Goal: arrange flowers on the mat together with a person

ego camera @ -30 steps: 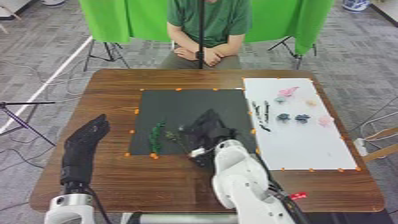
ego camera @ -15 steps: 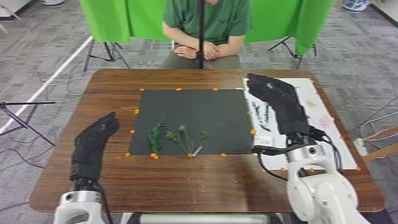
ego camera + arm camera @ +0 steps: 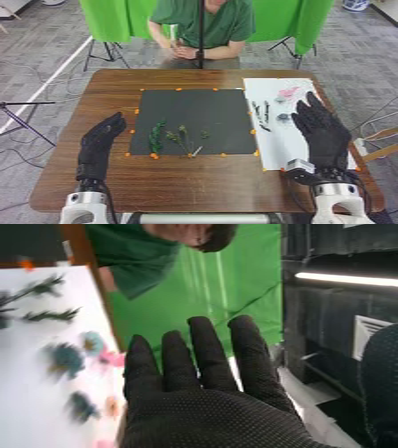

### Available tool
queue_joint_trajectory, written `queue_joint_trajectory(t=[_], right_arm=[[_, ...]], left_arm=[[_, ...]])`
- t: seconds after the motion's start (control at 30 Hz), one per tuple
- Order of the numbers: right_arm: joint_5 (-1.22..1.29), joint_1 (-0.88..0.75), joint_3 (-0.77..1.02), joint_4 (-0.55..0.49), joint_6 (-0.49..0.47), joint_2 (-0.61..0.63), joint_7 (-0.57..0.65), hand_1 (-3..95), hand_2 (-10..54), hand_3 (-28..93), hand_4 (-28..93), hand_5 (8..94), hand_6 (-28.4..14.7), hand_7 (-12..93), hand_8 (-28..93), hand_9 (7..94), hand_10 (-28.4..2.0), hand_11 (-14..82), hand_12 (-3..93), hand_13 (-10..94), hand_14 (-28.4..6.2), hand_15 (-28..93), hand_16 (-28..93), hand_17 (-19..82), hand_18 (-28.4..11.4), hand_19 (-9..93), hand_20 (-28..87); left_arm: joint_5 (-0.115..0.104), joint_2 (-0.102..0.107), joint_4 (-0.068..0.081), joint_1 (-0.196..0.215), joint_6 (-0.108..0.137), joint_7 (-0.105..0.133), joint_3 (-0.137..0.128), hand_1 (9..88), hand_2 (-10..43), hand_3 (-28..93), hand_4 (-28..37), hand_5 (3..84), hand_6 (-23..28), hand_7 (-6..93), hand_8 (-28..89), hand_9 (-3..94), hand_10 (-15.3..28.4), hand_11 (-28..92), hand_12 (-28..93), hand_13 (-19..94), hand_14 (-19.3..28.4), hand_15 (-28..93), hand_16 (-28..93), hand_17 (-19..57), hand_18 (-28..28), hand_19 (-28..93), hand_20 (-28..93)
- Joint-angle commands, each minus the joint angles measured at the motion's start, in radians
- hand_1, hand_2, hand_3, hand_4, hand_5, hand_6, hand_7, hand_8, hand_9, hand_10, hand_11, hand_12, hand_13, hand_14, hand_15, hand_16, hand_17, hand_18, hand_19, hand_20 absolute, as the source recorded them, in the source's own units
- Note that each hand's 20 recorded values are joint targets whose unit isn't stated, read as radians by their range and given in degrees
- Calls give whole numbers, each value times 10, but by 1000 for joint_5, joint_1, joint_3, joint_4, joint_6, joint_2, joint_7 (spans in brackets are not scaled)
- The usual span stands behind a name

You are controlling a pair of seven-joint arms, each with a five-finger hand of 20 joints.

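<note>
Clearly, the left hand (image 3: 102,140) hung over the worktop (image 3: 178,180) beside the dark mat (image 3: 200,102), its fingers straight and close together, holding nothing. On the mat, just past that hand, lay the leafy sprig (image 3: 155,137), its long axis running from the near edge towards the far one. To its right a branching sprig (image 3: 184,138) fanned out away from the robot, its stems gathered near the mat's near edge.

Next came the white sheet (image 3: 278,150), with thin dark sprigs (image 3: 266,114) along its left side, lengthwise away from the robot. Right of those sat a blue-grey flower (image 3: 283,117), and beyond it a pink flower (image 3: 289,92).

The right hand (image 3: 324,135) was over the sheet's right part, open wide, fingers apart and straight, with nothing in its grasp. It was much the nearer hand to the flowers. The blue-grey one lay ahead and to the left of its palm, close by the fingertips, so a pick there would probably call for a leftward shift and a turn downward, then a carry left to the mat.
</note>
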Motion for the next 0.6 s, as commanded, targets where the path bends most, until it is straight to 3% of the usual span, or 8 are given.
queue_joint_trajectory(t=[0.03,0.4,0.5,0.6], right_arm=[[4,-66,18,-21,10,-11,-22,30,46,767,-204,314,-29,50,-83,333,-151,20,57,215,-107,34,65,117,-99,1,215],[0,-76,32,-31,-20,-24,-29,32,50,769,-202,319,-31,55,-84,339,-151,22,59,222,-103,46,58,124,-103,1,215],[0,-147,89,-45,-91,-65,-56,33,50,768,-203,321,-31,56,-84,341,-152,22,60,223,-104,49,56,125,-104,2,216],[11,-165,99,-52,-56,-74,-61,34,52,768,-202,326,-32,56,-84,346,-152,25,61,230,-107,54,57,129,-106,3,217]], left_arm=[[-1,-17,4,11,-15,-1,-2,291,-53,653,-176,471,32,138,-67,431,127,155,131,340,159,111,10,71,83,19,163],[2,-20,4,9,-24,-12,-8,291,-53,652,-176,471,31,139,-68,431,126,154,132,341,159,114,12,68,86,17,165],[0,-23,-1,23,-15,-18,-12,291,-54,652,-176,471,31,139,-68,431,126,153,132,341,158,114,12,68,86,17,164],[-3,-25,2,17,-18,-22,-7,291,-54,652,-176,471,32,137,-67,432,126,153,133,341,158,114,12,67,86,17,164]])
